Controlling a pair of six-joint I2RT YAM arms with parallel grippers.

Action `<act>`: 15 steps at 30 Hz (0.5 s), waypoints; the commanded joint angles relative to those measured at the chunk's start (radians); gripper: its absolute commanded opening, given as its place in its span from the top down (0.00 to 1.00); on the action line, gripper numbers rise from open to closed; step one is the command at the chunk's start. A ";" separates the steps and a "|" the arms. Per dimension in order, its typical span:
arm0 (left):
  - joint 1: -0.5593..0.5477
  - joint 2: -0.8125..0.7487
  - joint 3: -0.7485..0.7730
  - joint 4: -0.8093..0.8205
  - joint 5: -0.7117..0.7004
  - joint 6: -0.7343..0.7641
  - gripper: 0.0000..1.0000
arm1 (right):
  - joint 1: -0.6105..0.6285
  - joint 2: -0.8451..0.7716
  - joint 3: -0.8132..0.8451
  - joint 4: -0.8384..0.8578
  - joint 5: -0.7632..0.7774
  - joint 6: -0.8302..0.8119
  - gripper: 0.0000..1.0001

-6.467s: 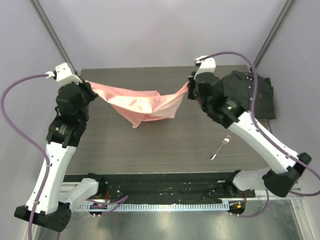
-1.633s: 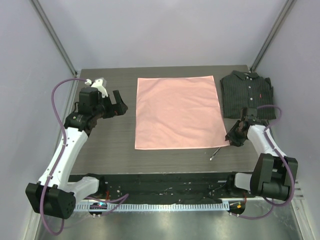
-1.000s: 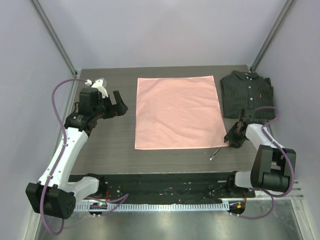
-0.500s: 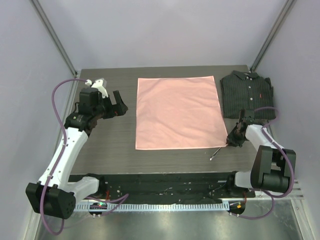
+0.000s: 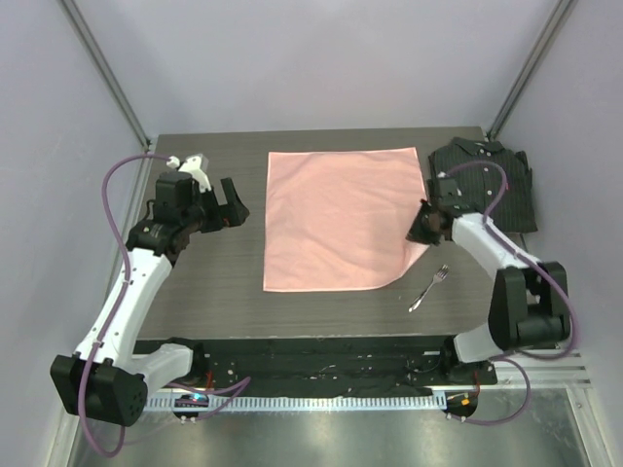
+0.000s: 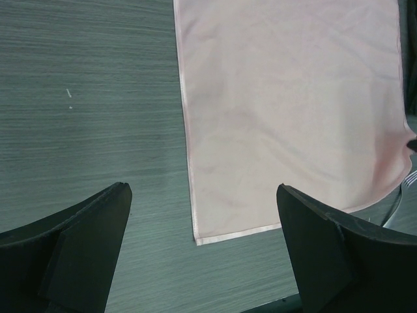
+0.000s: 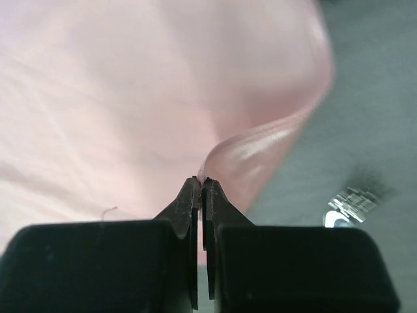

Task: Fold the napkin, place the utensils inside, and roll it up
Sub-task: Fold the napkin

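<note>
The salmon-pink napkin lies spread flat on the dark table, except its near right corner, which is lifted and curled inward. My right gripper is shut on that corner; in the right wrist view the jaws pinch the cloth's edge. The slim silver fork lies bare on the table just right of the napkin's near edge, its tines also visible. My left gripper hovers wide open left of the napkin, whose near left corner shows between its fingers.
A dark pinstriped folded shirt lies at the back right, behind the right arm. The table's near edge runs just below the napkin. A dark strip of wood-grain tabletop lies left of the cloth.
My right gripper laid the napkin flat, then lifted its near right corner up and back toward the middle, uncovering the fork. The left arm let go of the napkin and moved down, then stayed still.
</note>
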 commanded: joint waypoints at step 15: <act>0.004 0.047 -0.013 0.032 -0.048 0.042 0.00 | 0.320 0.828 0.927 0.323 -0.108 0.177 0.99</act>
